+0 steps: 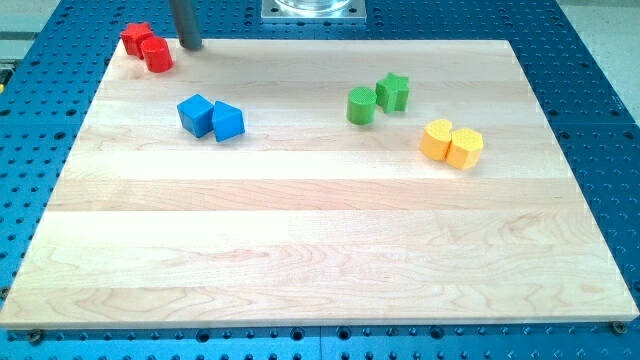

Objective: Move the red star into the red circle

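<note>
The red star [135, 37] lies at the board's top left corner, touching the red circle [157, 55], a short red cylinder just below and right of it. My tip [190, 45] comes down from the view's top and stands just to the right of the two red blocks, a small gap from the red circle.
A blue cube [196, 113] and a blue block [228, 122] touch left of centre. A green cylinder [361, 105] and green star [393, 91] sit right of centre. Two yellow blocks [437, 139] [465, 147] lie further right. The wooden board [320, 250] rests on a blue perforated table.
</note>
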Controlling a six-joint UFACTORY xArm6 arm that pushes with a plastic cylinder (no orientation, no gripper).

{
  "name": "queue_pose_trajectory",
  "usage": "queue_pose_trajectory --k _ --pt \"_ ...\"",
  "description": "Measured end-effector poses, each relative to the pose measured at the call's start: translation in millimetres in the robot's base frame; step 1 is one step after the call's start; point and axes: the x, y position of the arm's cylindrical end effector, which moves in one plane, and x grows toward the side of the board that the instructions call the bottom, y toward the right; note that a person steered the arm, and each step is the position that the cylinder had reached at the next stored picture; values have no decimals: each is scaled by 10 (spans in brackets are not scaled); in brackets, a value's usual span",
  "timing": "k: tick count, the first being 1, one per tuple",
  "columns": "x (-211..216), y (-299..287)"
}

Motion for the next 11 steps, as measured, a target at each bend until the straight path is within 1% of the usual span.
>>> queue_pose_trajectory --k 1,2,3,4,5,6,8,9,10,11 --pt "12 -269" --pt "10 -266" --pt "143 -374" --pt "646 -373" --pt "718 -484" --pt "689 -1075" --pt "-2 -1079" --pt "1 -919" --pt "488 -222" --pt "572 103"
